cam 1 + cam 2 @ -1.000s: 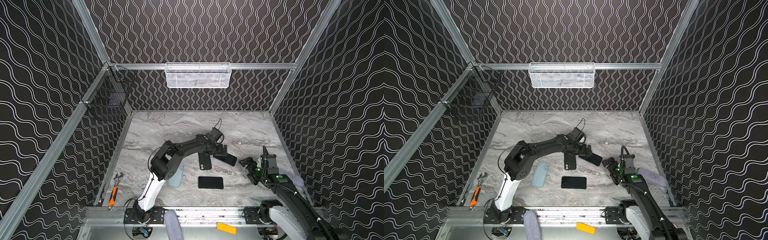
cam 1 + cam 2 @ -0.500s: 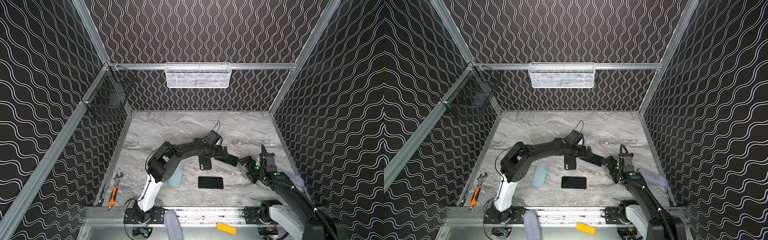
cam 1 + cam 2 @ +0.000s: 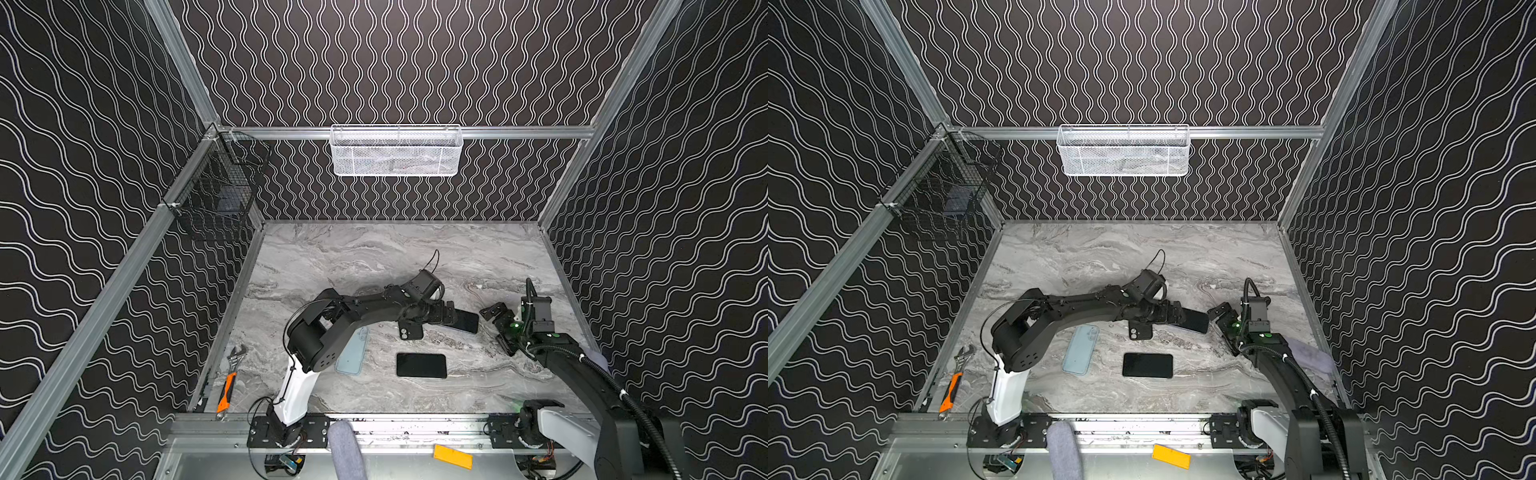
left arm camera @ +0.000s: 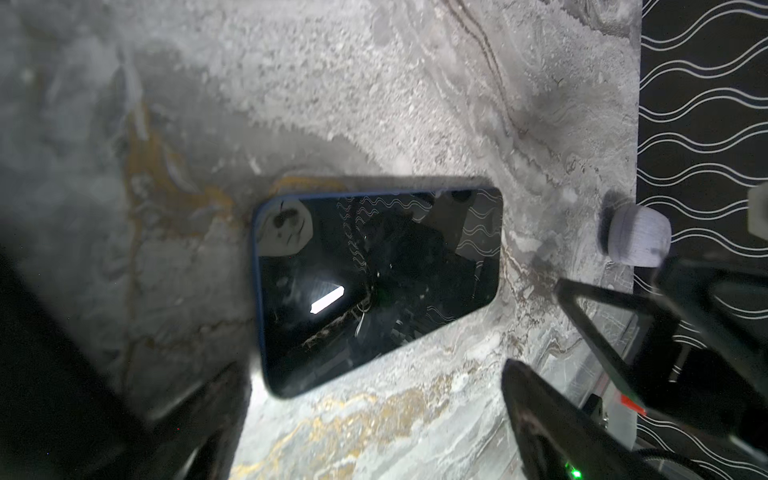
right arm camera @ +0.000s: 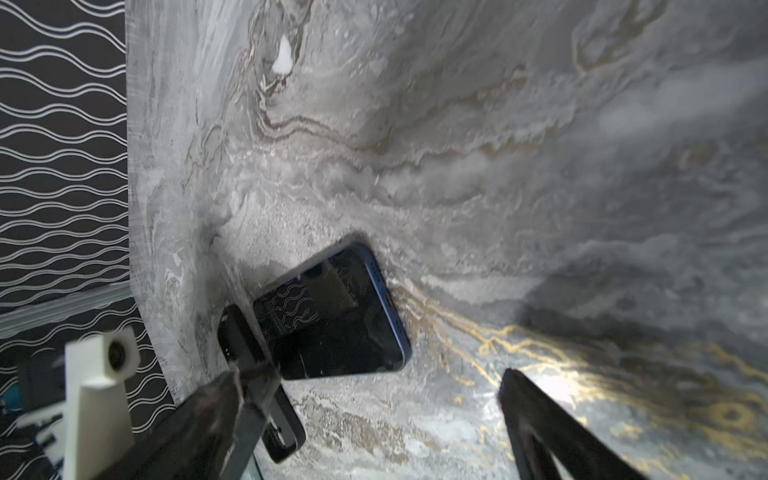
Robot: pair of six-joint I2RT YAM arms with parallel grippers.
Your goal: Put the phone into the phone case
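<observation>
A dark phone [image 4: 374, 291] with a blue rim lies screen up on the marble table [image 3: 374, 257], right of centre in both top views [image 3: 467, 323] [image 3: 1196, 321]. A black phone case [image 3: 411, 333] [image 3: 1140, 332] with a camera cutout lies just left of it, partly under my left arm. The case's end also shows in the right wrist view [image 5: 286, 432]. My left gripper [image 3: 451, 318] [image 4: 374, 436] stands open at the phone's left end. My right gripper [image 3: 496, 328] [image 5: 365, 436] stands open at its right end. Neither holds anything.
A second black phone [image 3: 421, 365] and a light blue case [image 3: 353, 353] lie nearer the front. An orange-handled wrench lies at the front left. A white mesh basket [image 3: 397, 151] and a black wire basket [image 3: 216, 199] hang on the walls.
My left wrist has moved a little toward the front and its elbow has drawn back leftward. My right gripper has edged slightly toward the phone. Both stay open; the blue-rimmed phone has shifted a little to the right, the other phone and the cases have not moved.
</observation>
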